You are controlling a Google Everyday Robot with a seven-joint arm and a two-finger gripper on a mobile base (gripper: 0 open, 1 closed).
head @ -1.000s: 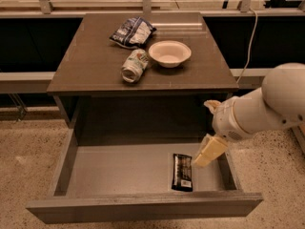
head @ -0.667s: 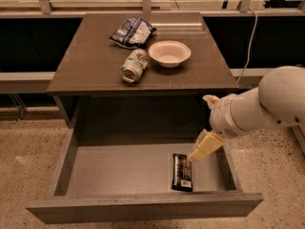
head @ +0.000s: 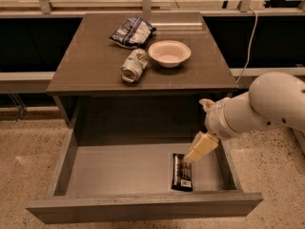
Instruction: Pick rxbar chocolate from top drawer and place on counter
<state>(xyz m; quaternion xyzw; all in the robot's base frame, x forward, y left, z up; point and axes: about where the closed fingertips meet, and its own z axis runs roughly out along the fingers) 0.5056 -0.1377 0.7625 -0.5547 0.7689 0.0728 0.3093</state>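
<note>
Rxbar chocolate (head: 182,172), black with white label patch, lies by the hand (head: 190,157).

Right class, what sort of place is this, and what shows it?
Likely a robot testing lab: a small counter holding a chip bag, speckled floor, and the end effector in the open top drawer by the rxbar chocolate.

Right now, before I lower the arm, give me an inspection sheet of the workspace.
Surface: counter, dark brown.
Job's things: top drawer open; rxbar chocolate flat on its floor, right of centre.
Clutter: chip bag, can on its side, white bowl, all on counter.
Grippers: claw over the drawer, at the bar's far end; contact unclear.
Cables: white cable behind counter, right.
Surroundings: speckled floor.
</note>
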